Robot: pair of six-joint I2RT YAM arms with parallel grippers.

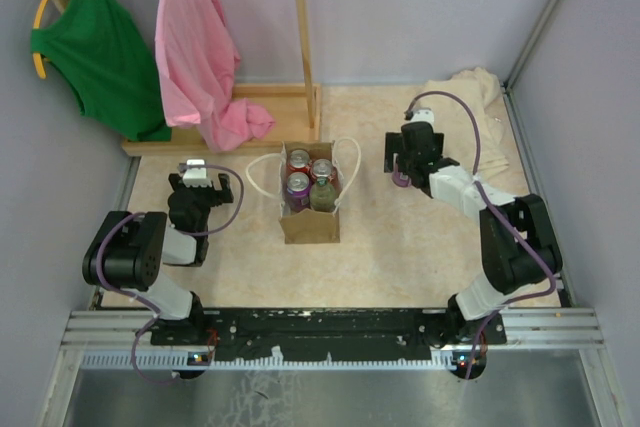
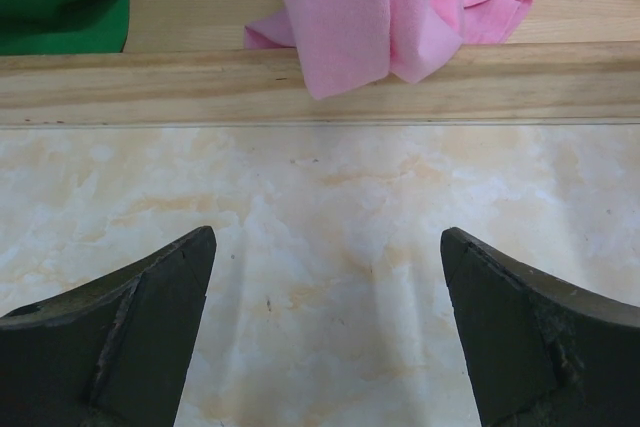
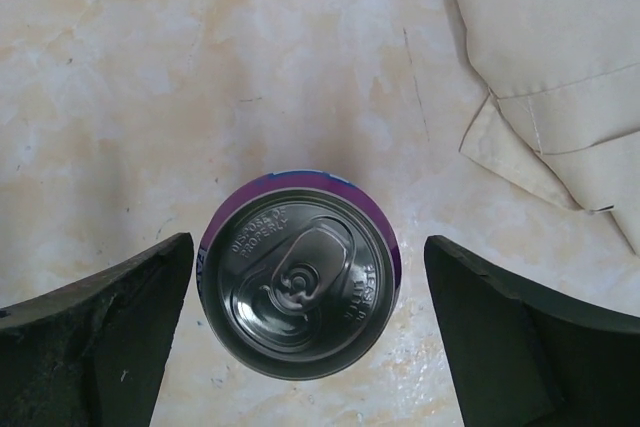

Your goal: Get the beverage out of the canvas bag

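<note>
The tan canvas bag (image 1: 310, 222) with white loop handles stands upright mid-table. It holds two red cans (image 1: 299, 161), a purple can (image 1: 298, 187) and a green bottle (image 1: 321, 193). Another purple can (image 3: 298, 272) stands upright on the table right of the bag, faintly visible in the top view (image 1: 399, 182). My right gripper (image 3: 309, 239) is open above it, with a finger on each side and a gap on both sides; it also shows in the top view (image 1: 402, 169). My left gripper (image 2: 328, 231) is open and empty over bare table left of the bag (image 1: 192, 172).
A wooden rack base (image 1: 270, 112) runs along the back left, with a green garment (image 1: 100, 47) and a pink garment (image 1: 205, 57) hanging over it. A cream cloth heap (image 1: 470, 97) lies at the back right, close to the standing can (image 3: 560, 67).
</note>
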